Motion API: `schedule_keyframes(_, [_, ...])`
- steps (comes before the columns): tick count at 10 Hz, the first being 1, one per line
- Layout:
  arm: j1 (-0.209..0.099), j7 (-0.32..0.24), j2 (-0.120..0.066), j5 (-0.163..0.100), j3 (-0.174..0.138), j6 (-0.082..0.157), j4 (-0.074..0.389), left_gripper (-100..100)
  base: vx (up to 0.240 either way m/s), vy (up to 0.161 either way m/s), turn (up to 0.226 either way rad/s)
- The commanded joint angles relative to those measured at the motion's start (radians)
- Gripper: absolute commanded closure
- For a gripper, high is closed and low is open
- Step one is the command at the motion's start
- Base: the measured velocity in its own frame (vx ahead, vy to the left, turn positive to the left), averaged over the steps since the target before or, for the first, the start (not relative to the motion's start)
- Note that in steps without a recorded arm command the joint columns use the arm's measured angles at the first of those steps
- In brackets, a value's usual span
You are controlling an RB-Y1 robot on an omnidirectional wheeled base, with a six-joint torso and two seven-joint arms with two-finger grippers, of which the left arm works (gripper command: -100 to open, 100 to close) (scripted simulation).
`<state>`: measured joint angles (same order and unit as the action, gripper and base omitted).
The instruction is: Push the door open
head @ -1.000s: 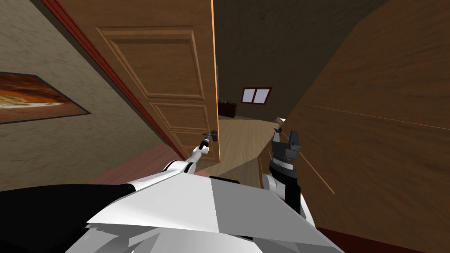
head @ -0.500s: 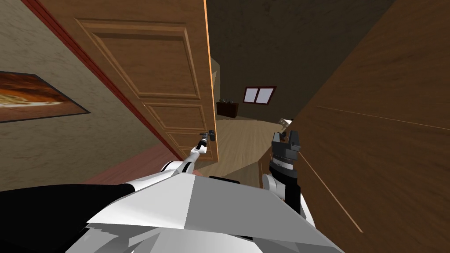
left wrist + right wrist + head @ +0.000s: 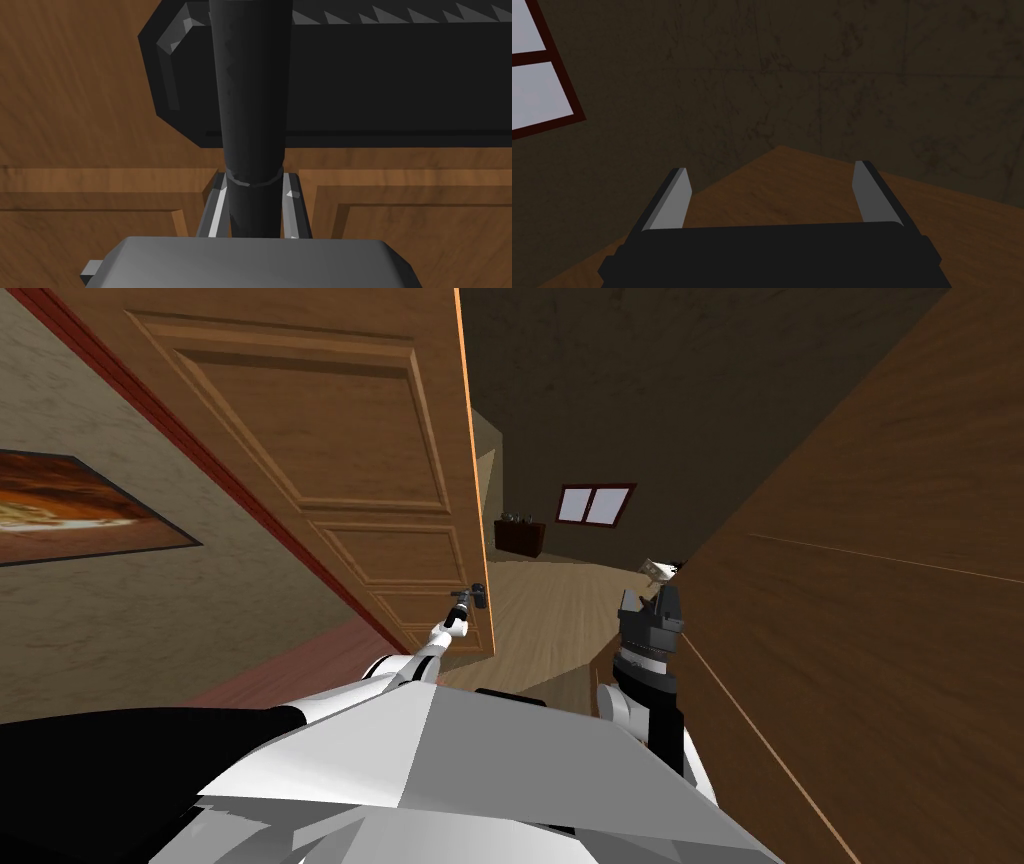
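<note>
With my left gripper [image 3: 255,181] clamped on the handle [image 3: 251,100], the door [image 3: 350,488] swings wider than before, so the push works; my right gripper [image 3: 769,176] idles open.

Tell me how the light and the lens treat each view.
Head view: the wide, rolled lens slants the door and splays the room; the door's free edge glows bright, the far wall is dim. Left wrist view: the black handle looms close against evenly lit wood. Right wrist view: dim but for the bright window, the right gripper's open fingers pale against it.
</note>
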<state>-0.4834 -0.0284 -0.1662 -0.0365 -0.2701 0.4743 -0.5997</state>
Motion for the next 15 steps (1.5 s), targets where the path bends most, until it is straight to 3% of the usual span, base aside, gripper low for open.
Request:
schedule_keyframes(1, [-0.001, 0.003, -0.001, -0.003, -0.003, 0.001, 0.002, 100, 0.136, -0.028, 0.122])
schedule_keyframes(15, [-0.01, 0.045, -0.01, -0.035, -0.045, 0.01, 0.022, 100, 0.208, -0.061, 0.14])
